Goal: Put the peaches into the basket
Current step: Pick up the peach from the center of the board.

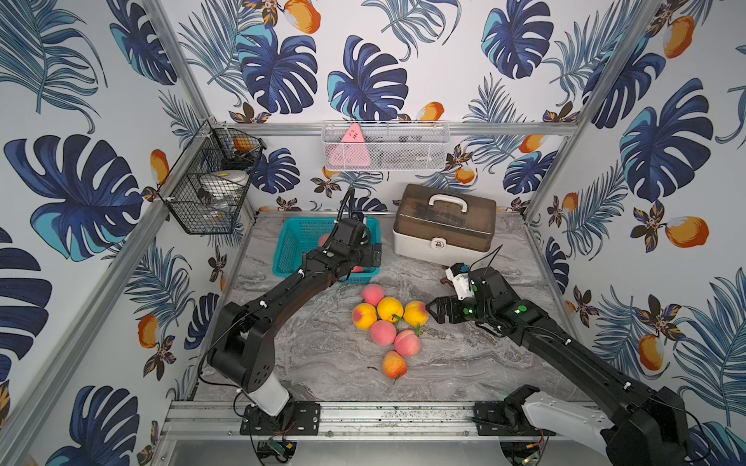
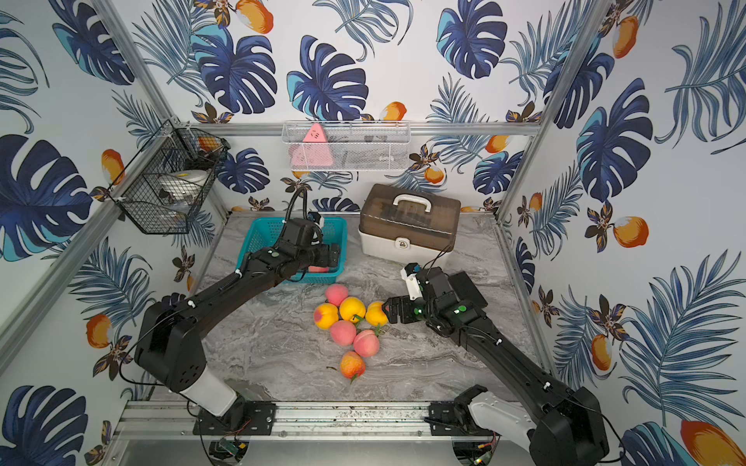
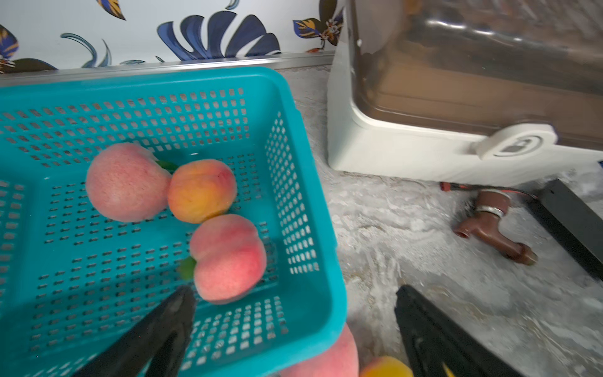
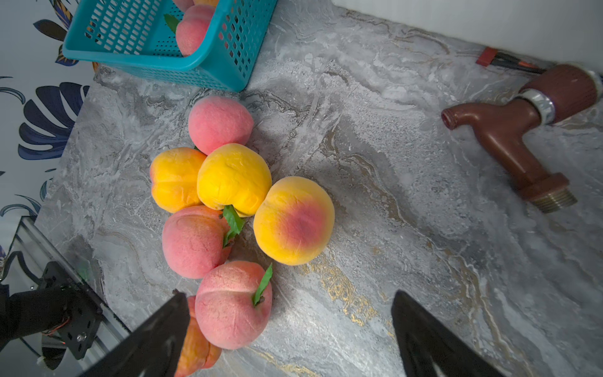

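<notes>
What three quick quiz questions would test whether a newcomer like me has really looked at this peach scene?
1. Pick one: how many peaches lie in the basket? A one, B three, C six.
2. True or false: the right gripper is clamped on a peach.
3. Fill in: ____ peaches sit on the table, outside the basket.
Key: 1 B; 2 false, its jaws stand open and empty; 3 seven.
</notes>
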Controlling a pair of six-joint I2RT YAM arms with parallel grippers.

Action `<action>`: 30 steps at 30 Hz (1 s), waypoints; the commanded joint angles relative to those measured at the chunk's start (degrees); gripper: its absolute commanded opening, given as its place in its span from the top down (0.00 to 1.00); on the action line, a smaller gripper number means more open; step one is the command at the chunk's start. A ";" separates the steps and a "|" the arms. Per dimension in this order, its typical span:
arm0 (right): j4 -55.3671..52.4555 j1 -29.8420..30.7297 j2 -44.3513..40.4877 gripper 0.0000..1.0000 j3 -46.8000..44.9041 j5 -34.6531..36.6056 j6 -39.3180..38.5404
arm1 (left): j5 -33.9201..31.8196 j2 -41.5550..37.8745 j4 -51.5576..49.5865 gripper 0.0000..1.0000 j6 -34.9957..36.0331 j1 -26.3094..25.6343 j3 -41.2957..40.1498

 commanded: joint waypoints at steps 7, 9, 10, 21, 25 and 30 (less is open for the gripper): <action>-0.93 5.65 -4.74 0.00 -2.21 4.82 3.54 | 0.65 -8.15 -7.07 0.01 -0.23 -6.99 -4.93; -0.90 6.78 -4.82 0.00 -2.27 5.64 3.70 | 1.61 -10.20 -8.03 0.01 -0.98 -8.17 -6.54; -0.38 7.34 -4.98 0.00 -2.66 6.06 3.88 | 1.97 -11.26 -8.47 0.01 -1.34 -8.96 -7.28; 5.79 9.25 -0.32 0.00 -3.89 5.30 3.42 | 1.67 -16.03 -10.21 0.01 -6.07 -18.03 -13.97; 7.13 9.24 2.17 0.00 -3.36 4.33 2.50 | 1.52 -17.44 -10.45 0.01 -7.42 -19.61 -15.45; 10.41 9.24 4.47 0.00 -4.18 3.90 2.73 | 0.68 -17.63 -10.87 0.01 -8.52 -21.15 -16.70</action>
